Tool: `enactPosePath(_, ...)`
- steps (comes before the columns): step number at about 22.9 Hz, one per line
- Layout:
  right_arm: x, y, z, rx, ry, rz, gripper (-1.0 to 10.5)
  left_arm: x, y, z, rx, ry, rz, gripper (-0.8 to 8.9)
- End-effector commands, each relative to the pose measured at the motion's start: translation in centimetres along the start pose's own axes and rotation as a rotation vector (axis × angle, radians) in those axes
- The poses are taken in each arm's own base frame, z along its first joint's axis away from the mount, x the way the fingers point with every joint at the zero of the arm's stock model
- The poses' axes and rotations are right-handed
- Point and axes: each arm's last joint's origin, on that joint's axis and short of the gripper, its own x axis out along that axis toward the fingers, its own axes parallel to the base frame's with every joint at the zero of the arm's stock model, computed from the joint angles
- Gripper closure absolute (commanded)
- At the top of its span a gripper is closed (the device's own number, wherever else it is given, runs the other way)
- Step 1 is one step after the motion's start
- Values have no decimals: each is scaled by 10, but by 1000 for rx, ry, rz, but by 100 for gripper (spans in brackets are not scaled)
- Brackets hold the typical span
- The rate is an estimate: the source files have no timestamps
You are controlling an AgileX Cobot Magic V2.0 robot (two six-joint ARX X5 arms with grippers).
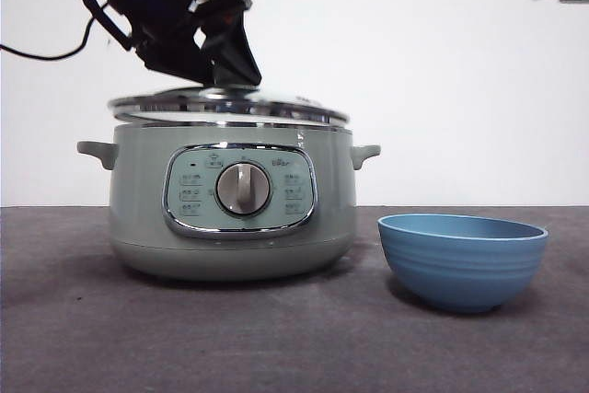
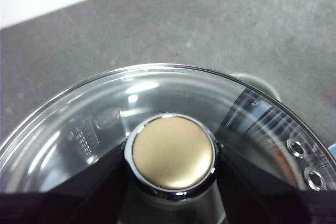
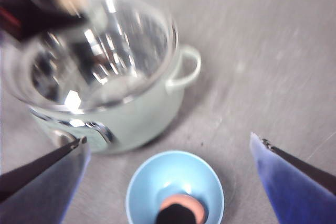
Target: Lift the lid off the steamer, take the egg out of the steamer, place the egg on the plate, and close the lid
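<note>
The lid (image 1: 230, 106), a shallow glass dome with a steel rim, sits on or just above the steamer (image 1: 230, 213) in the front view, slightly tilted, with the left end effector (image 1: 221, 66) coming down from the upper left onto its middle; whether the rim has fully seated cannot be told from here. The steamer stands on the dark bench (image 1: 92, 338) with its dial facing the camera, and the plate (image 1: 463, 260), a deep blue bowl, stands just beside it, close enough for a short carry. From the left wrist view, the lid's knob (image 2: 173, 153) fills the centre, and the two black jaws press against it from either side, so the left end effector is clamped on the lid (image 2: 79, 129) by its knob, the natural place to hold it level over the pot. From the right wrist view, the right end effector (image 3: 168, 182) hangs above the plate (image 3: 142, 182) with its jaws spread wide apart and empty. The egg (image 3: 184, 205) lies inside the plate, partly hidden by a dark blurred shape in front of it. The steamer (image 3: 142, 114) shows beside the plate with the glass lid (image 3: 105, 40) over its mouth. Judging by this, the egg is delivered and only closing the lid remains.
</note>
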Motion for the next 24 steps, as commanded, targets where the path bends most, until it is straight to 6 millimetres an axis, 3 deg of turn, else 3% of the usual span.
enactPosePath(1,-21,0,-2,17,-57,0,349,3,0,5,18,-46,-1,822)
enactPosePath(6,-50,1,-9,17,-103,2,349,11,0,-1,12,-19,-4,822)
enactPosePath(14,-51,1,-11,16,-90,6,349,12,0,-7,2,38,-8,805)
enactPosePath(16,-51,1,-11,16,-90,6,349,11,0,-8,-1,54,-9,718)
enactPosePath(20,-51,1,-11,16,-89,8,349,11,0,-9,-7,57,-1,388)
enactPosePath(24,-51,1,-11,16,-89,12,349,11,0,-8,-5,46,-1,344)
